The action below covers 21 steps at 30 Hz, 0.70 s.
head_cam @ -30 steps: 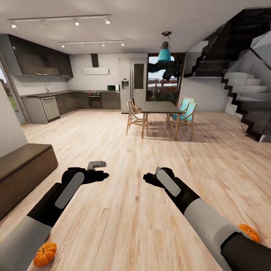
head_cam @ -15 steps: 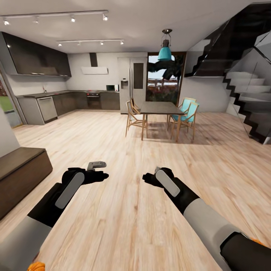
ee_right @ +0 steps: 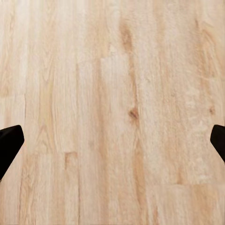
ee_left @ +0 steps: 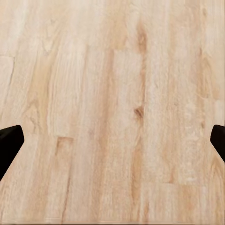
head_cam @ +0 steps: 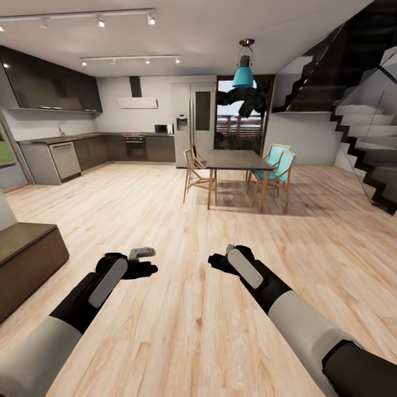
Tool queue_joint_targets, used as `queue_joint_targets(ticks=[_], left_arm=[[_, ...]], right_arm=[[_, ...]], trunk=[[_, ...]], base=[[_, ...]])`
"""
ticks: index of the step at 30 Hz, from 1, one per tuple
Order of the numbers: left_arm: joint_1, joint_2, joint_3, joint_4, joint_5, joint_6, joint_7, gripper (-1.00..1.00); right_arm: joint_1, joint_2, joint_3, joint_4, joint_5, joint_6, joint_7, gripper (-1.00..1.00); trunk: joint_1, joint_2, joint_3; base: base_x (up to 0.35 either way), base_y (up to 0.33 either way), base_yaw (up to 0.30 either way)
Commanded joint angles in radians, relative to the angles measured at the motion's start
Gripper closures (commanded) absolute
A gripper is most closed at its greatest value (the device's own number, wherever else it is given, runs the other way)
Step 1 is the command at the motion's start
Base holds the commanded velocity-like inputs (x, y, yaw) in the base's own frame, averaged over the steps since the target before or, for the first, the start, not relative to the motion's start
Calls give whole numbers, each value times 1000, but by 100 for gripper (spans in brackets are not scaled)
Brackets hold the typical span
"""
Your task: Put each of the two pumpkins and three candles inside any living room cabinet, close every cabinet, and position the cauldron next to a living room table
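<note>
- Left gripper point(head_cam: 144, 263) and right gripper point(head_cam: 220, 261): both spread wide, empty, hovering over pale wood plank floor point(head_cam: 182, 331).
- Long low dark brown wooden cabinet point(head_cam: 25, 259) lies beside my left gripper.
- I'd drive slowly forward past it, arms tucked.
- Open floor ahead; dark dining table point(head_cam: 234, 160) well beyond.

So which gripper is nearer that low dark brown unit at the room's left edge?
Left. The left gripper hangs over the floor just beside the low brown unit; the right gripper sits farther across, beyond the left one.
</note>
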Motion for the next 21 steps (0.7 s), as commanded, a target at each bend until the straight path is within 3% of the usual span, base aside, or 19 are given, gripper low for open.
queue_joint_targets(ticks=[1,6,21], left_arm=[[-2,-5,-3,18,8,-1,11,-100],[-9,-33,-3,139,-28,-33,6,-100],[-13,-59,-4,191,-40,-44,4,-100]], right_arm=[[-1,0,3,-1,-7,1,-8,-100],[-1,1,3,-1,-7,1,-8,-100],[-1,2,4,-1,-6,-1,-8,-100]], trunk=[[1,-1,-1],[1,-1,-1],[1,-1,-1]], base=[[337,0,0],[337,0,0],[337,0,0]])
